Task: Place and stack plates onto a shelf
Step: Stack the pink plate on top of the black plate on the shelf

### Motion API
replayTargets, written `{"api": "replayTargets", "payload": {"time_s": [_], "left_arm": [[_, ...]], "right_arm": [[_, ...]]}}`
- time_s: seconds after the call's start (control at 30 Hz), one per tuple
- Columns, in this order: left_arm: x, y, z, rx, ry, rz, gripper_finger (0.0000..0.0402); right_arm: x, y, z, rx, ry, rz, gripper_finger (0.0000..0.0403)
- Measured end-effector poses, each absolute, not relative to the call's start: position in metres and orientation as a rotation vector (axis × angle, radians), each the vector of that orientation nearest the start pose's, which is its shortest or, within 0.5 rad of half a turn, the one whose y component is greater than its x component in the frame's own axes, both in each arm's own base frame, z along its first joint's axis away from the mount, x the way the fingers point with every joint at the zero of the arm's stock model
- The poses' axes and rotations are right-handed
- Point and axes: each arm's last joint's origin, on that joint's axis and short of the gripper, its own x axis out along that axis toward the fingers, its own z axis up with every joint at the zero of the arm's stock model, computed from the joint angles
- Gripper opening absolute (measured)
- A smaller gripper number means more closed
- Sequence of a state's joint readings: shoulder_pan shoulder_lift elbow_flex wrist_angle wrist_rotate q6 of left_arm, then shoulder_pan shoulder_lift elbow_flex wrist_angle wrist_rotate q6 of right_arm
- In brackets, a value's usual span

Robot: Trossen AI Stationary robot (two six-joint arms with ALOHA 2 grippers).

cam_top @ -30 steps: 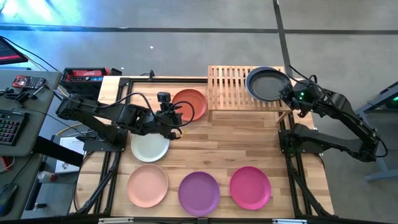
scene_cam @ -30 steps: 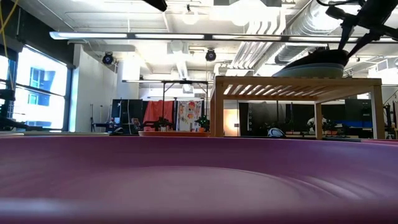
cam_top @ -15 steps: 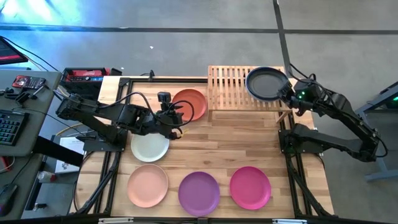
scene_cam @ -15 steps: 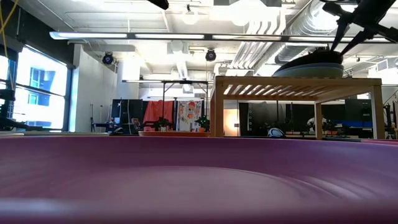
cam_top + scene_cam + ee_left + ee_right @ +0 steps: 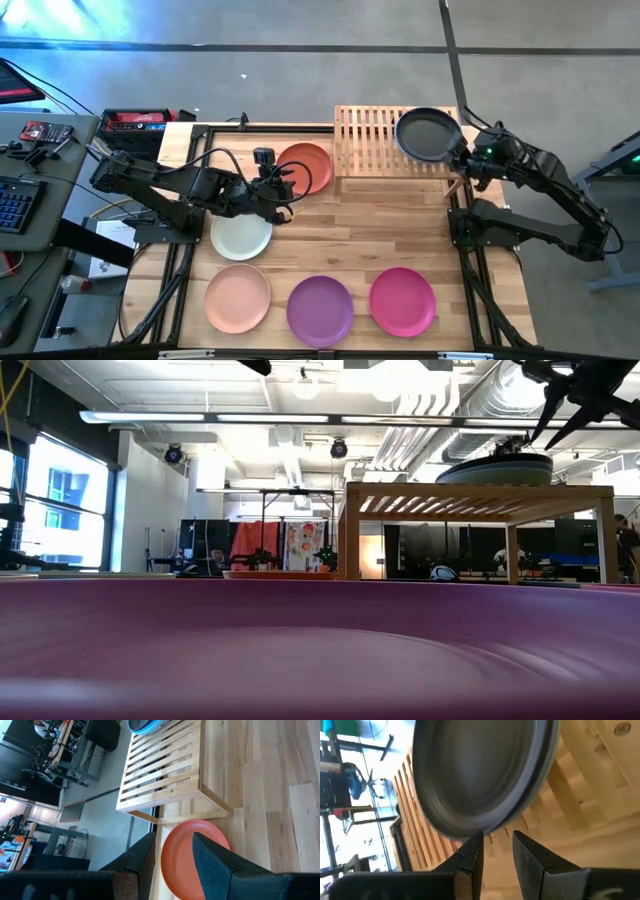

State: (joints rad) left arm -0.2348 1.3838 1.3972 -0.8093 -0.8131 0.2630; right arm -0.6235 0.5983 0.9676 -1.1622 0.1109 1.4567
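Step in hand: the black plate (image 5: 430,135) sits on top of a stack at the right end of the shelf (image 5: 370,140); a light blue plate (image 5: 145,725) shows underneath it in the left wrist view. You are, by my judgement, at the release and pull-back.
Right gripper (image 5: 495,845): just off the stack's right rim, over the shelf's right edge. Fingers slightly apart, nothing between them; the plate's rim lies just beyond the tips, seemingly clear of them.
How to do it well: draw the right gripper straight back and a little up, so that the fingertips do not catch the rim and drag the stack toward the shelf's edge. Check in the low view that the black plate lies level, not tilted, before you leave it.
Left gripper (image 5: 172,855): near the worktop's left side, fingers part open, empty, straddling the near rim of the orange-red plate (image 5: 305,168), which lies on the worktop just left of the shelf.
Remaining plates: pale plate (image 5: 241,237) partly under the left arm; peach plate (image 5: 238,297), purple plate (image 5: 320,309) and magenta plate (image 5: 402,300) in a row along the worktop's front edge.
Risk: the stack stands close to the shelf's right end; a nudge could slide it off.
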Motion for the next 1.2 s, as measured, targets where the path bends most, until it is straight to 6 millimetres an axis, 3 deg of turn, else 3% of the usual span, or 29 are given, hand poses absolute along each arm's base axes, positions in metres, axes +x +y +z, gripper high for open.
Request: {"api": "replayTargets", "payload": {"time_s": [0.17,0.33,0.5,0.73,0.97,1.2], "left_arm": [[0.274,-0.042,0.363,0.647,0.776,0.461,0.0119],[0.275,-0.039,0.362,0.604,0.784,0.424,0.0119],[0.274,-0.037,0.359,0.492,0.798,0.394,0.0119],[0.268,-0.027,0.353,0.328,0.862,0.447,0.0119],[0.260,-0.018,0.347,0.218,0.945,0.509,0.0119],[0.258,-0.018,0.343,0.074,0.992,0.460,0.0119]], "right_arm": [[0.061,-0.045,0.329,1.536,0.183,-1.058,0.0080],[0.070,-0.044,0.338,1.540,0.201,-0.840,0.0080],[0.089,-0.046,0.349,1.501,0.186,-0.620,0.0080],[0.129,-0.042,0.354,1.442,0.234,-0.469,0.0080],[0.171,-0.020,0.338,1.429,0.398,-0.455,0.0080],[0.207,0.022,0.313,1.469,0.601,-0.460,0.0080]]}}
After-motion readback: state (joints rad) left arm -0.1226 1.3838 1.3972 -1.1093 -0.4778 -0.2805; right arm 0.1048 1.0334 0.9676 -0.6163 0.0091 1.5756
